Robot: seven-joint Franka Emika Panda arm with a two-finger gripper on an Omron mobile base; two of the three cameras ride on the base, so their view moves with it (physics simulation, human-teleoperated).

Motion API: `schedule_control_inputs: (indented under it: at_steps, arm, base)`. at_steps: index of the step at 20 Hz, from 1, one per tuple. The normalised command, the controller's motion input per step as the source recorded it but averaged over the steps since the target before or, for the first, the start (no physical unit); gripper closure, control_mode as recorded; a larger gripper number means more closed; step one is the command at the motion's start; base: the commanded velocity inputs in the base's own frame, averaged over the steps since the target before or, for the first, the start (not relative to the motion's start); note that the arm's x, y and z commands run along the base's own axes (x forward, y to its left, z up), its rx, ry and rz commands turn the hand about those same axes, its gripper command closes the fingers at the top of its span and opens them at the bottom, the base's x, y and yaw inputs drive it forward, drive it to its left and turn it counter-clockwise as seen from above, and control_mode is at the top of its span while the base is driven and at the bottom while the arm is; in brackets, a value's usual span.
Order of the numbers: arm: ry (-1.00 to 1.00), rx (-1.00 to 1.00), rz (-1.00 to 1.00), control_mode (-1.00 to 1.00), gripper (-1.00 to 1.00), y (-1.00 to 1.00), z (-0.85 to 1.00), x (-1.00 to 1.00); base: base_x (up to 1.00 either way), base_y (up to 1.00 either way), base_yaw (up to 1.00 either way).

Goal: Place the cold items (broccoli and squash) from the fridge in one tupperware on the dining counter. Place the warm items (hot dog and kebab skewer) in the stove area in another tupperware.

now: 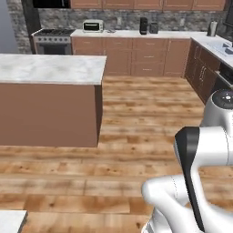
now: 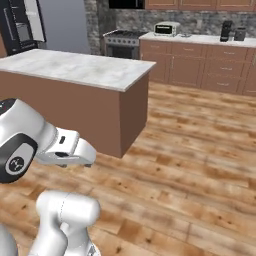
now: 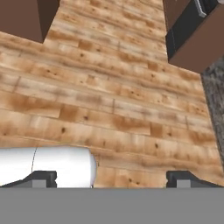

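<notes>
Hand: I see my white hand (image 2: 70, 150) low at left, pointing right over the plank floor (image 2: 190, 165).
Island: marble-topped island (image 2: 75, 70) just beyond the hand.
Stove area: steel range (image 2: 122, 42) far beyond, past the island.
Fridge: black fridge (image 2: 17, 25) far up-left.

The arm (image 1: 200, 182) is showing glossy white, rounded shells with black bands at its joints. A dark round cap with a faint ring marking is sitting on one joint (image 2: 15, 160). Small dark fingertips (image 3: 41, 178) are ending the gripper (image 3: 111, 179).
</notes>
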Motion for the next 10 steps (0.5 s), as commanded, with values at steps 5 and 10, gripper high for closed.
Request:
schedule_control_inputs:
  at_steps: [5,10]
  arm:
    - [0.00,0.00,0.00,1.00,-1.00,0.00,0.00,0.00]
    - [0.00,0.00,0.00,1.00,-1.00,0.00,0.00,0.00]
  base:
    - [1.00,-0.30,0.00]
    - [1.00,-0.34,0.00]
